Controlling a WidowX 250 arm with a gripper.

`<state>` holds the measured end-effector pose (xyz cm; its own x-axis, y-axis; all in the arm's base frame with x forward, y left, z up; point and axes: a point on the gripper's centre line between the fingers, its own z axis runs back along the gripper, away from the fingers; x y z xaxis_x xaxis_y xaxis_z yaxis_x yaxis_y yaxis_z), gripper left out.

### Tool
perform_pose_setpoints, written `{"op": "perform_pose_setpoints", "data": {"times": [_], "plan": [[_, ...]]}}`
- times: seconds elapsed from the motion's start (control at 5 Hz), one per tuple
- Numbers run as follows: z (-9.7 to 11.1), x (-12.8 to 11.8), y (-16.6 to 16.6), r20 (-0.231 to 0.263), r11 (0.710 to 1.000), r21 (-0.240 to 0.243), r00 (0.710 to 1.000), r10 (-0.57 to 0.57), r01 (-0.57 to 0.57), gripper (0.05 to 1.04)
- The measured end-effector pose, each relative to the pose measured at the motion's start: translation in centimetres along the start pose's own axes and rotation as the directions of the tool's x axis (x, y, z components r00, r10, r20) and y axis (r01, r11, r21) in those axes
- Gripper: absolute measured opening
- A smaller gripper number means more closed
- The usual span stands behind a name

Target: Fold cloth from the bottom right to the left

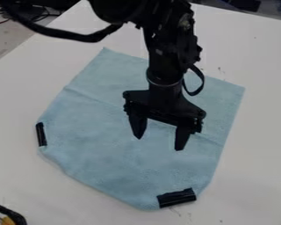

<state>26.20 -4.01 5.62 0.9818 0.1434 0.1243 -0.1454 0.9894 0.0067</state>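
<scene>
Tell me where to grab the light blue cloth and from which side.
Probably by the black clip at its bottom right, from above, with the open hand straddling the clip's long sides: the cloth lies flat, offering little to pinch, while the clip is bar-shaped.

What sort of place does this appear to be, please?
Probably a robotics lab or workshop: a black robot arm with its gripper hangs over a light blue cloth on a white table, and dark cables lie beyond the table's upper left edge.
</scene>
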Motion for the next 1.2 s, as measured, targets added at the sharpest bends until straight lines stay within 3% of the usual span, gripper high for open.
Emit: {"op": "perform_pose_setpoints", "data": {"times": [0.2, 0.4, 0.8, 1.0, 1.2], "plan": [[0.6, -2.1, -1.5, -0.016, 1.000, -0.012, 1.000, -0.009, 0.009, 1.000], [0.5, -3.6, -2.4, 0.006, 1.000, 0.005, 1.000, -0.004, 0.004, 1.000], [-1.6, -4.7, -5.0, 0.010, 0.998, -0.008, 0.998, 0.065, -0.065, 1.000], [-2.5, -5.0, -5.5, -0.021, 0.996, -0.026, 0.996, 0.083, -0.083, 1.000], [-3.7, -6.0, -5.8, -0.089, 0.995, -0.027, 0.992, 0.089, -0.091, 1.000]]}}
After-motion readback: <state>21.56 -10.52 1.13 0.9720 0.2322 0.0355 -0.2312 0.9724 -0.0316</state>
